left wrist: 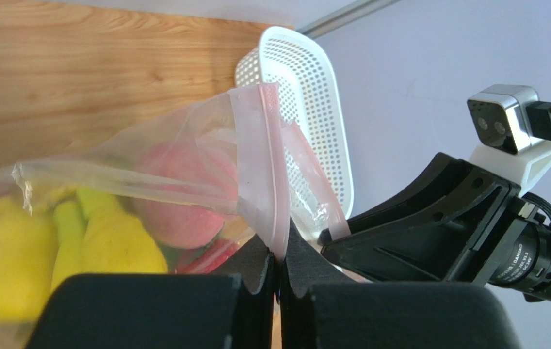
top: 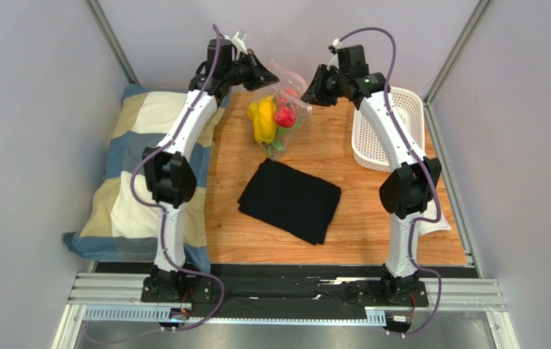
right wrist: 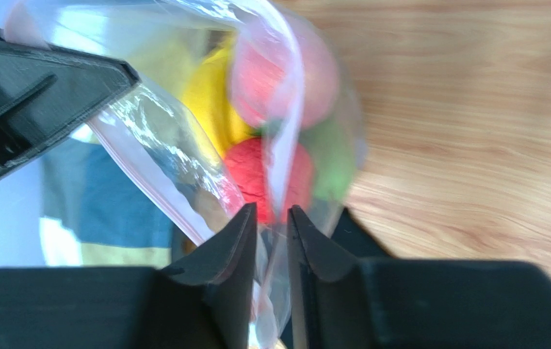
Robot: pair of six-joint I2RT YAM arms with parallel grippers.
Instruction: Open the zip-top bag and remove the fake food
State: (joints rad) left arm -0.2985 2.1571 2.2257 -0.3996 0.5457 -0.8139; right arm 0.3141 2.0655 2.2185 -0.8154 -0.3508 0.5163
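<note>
While left gripper (left wrist: 280,254) clamps a zip-top bag (top: 293,76) lip and right gripper is slightly open at the other, fake food (top: 265,120) sits inside; perforated basket (top: 395,134), black cloth (top: 289,200) nearby.

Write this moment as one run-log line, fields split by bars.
step: opening bag | left hand: shut on bag edge | right hand: slightly open at opposite edge | mouth: parted | food: inside

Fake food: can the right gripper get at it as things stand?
Probably not yet. The right gripper is slightly open at one lip of the zip-top bag, the left gripper shut on the other; the fake food hangs inside. The right one would have to move off the lip first.
</note>
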